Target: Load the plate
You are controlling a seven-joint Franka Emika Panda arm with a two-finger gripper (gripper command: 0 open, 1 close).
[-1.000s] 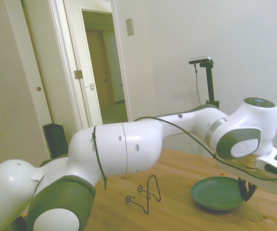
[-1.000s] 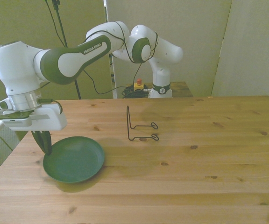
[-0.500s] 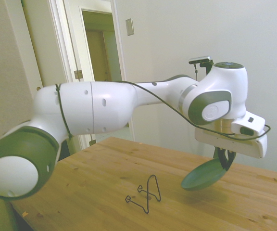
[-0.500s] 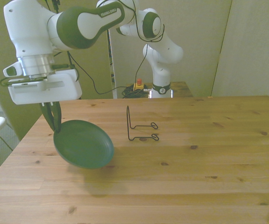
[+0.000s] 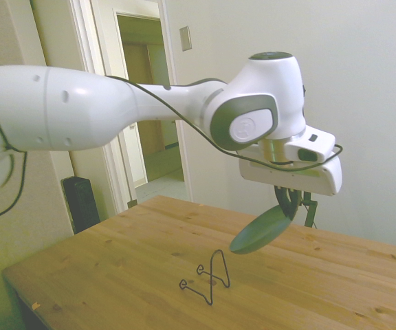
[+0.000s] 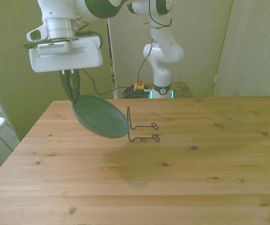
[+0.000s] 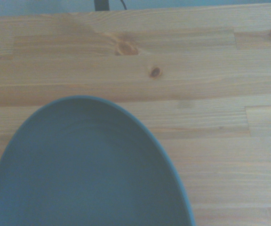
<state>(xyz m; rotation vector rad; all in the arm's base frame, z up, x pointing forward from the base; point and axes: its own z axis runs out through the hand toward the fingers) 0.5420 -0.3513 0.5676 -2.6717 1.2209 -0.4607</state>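
Note:
The teal-green plate (image 6: 101,116) hangs tilted in the air, well above the wooden table (image 6: 196,168). My gripper (image 6: 72,93) is shut on the plate's rim at its upper edge. In the side view the plate (image 5: 260,230) slopes down from the gripper (image 5: 289,205). A black wire rack (image 6: 141,129) stands on the table just to the front view's right of the plate, and lower. In the side view the wire rack (image 5: 208,275) sits below and to the left of the plate. The wrist view shows the plate (image 7: 86,169) from close above the table boards.
The plate's shadow (image 6: 130,166) falls on the table in front of the rack. An open doorway (image 5: 146,103) lies beyond the table's far side in the side view. My arm's base (image 6: 162,70) stands behind the table.
The gripper has lifted the plate off the table, raised it high and carried it toward the wire rack. The plate has gone from lying flat to hanging tilted.

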